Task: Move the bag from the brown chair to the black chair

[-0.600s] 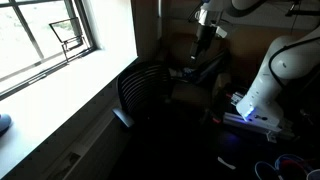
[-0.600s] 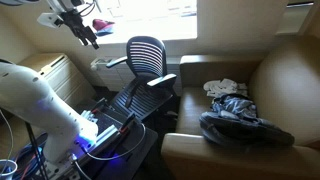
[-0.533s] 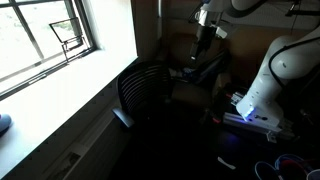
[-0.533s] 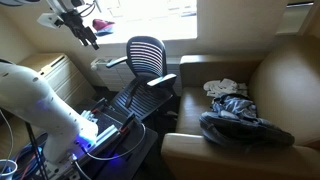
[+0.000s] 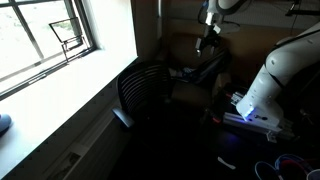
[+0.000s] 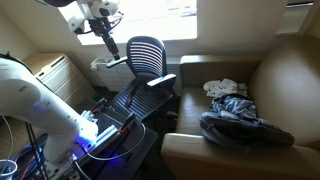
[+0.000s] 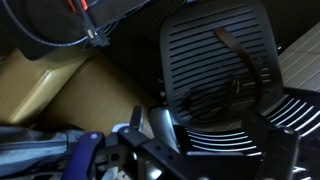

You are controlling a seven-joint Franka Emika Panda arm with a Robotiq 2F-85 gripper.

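Note:
The bag (image 6: 240, 125) is dark grey and black and lies slumped on the seat of the brown chair (image 6: 285, 80). In the wrist view the bag's bluish-grey fabric (image 7: 45, 150) shows at the lower left. The black chair (image 6: 146, 58) has a slatted back and stands beside the brown chair; it also shows in an exterior view (image 5: 145, 90) and fills the wrist view (image 7: 215, 50). My gripper (image 6: 108, 42) hangs in the air above and beside the black chair's back, far from the bag. It is open and empty (image 7: 215, 140). An exterior view (image 5: 207, 38) is very dark.
A white cloth (image 6: 224, 88) lies on the brown chair behind the bag. The robot's white base (image 6: 45, 110) with cables stands beside the black chair. A bright window (image 5: 45, 35) and sill run along one side. A radiator (image 6: 55, 70) is by the wall.
My gripper has moved sideways toward the black chair's back and stays empty. The bag and both chairs have not moved.

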